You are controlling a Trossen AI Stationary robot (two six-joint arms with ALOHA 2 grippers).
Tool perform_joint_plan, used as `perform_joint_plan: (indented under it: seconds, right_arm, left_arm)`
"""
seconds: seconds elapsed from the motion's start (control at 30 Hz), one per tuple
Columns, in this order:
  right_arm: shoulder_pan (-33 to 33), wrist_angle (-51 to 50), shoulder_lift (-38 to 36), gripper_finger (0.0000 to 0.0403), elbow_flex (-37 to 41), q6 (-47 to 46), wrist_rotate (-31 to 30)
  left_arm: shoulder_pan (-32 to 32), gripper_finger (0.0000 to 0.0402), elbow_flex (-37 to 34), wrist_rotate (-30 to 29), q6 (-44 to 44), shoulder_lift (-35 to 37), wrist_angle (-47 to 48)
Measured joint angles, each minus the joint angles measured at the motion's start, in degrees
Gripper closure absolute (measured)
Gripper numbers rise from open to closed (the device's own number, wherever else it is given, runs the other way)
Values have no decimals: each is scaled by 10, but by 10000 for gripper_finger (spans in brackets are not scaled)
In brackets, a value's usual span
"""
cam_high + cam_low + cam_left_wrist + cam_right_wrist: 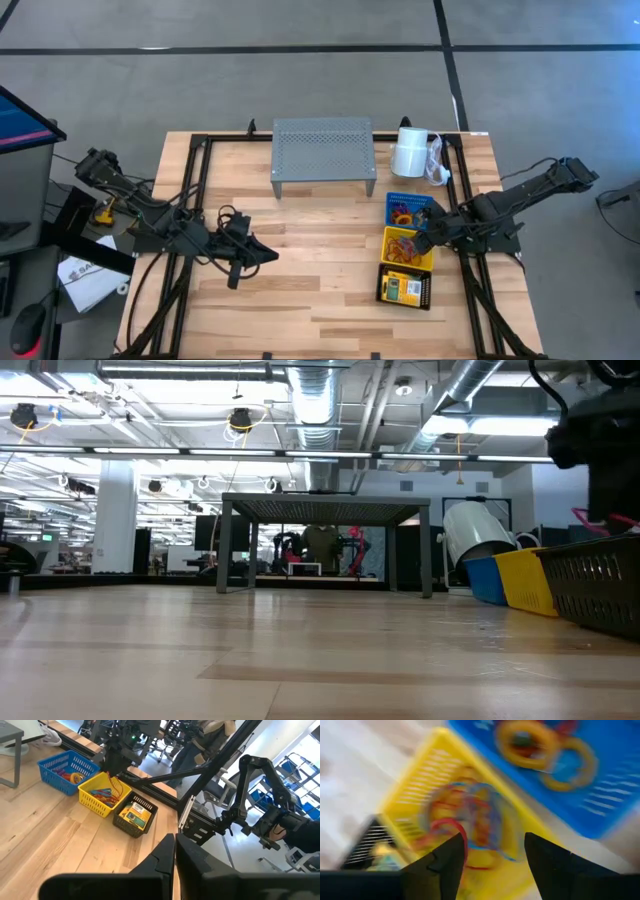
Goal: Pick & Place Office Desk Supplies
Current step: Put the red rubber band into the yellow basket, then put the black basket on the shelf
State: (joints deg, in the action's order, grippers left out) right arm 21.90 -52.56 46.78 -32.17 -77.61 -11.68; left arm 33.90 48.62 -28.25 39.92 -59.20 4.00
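From above, three baskets are seen in a row on the right of the counter (300, 300): a blue basket (409, 211), a yellow basket (408, 248) and a black basket (405, 288) (one of each). The right gripper (428, 243) is poised at the yellow basket's edge; the left gripper (262, 254) waits high over the middle of the counter. A grey perforated shelf (323, 155) and a white hollow cylinder with a cord stand at the back.

At counter level the baskets are lined up at the right, beside the cylinder.

Through the left wrist camera, the left jaws are seen clenched together, empty; coloured loops (106, 794) lie in the yellow basket, and a few yellow boxes (133, 815) in the black one.

Through the right wrist camera, the right jaws are seen released, spread above the yellow basket's tangled loops (too blurred to count); two orange rings (542, 745) lie in the blue basket. For a clean step, the jaws are best brought down squarely over the basket and closed only once clear of the rim.
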Motion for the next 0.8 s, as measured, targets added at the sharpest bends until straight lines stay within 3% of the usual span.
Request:
perform_joint_plan:
  seconds: [0.1,0.4,0.6,0.8]
  right_arm:
    - [-6,-61,4,215,-10,-11,9]
    - [-10,-50,4,290,-79,79,58]
    - [-23,-87,4,299,-88,109,79]
    - [-44,-29,5,300,-78,127,113]
  left_arm:
    - [-6,393,0,0,0,0,2]
    - [-22,393,0,0,-5,0,9]
    - [-29,393,0,0,-6,0,13]
    - [-32,393,0,0,-6,0,13]
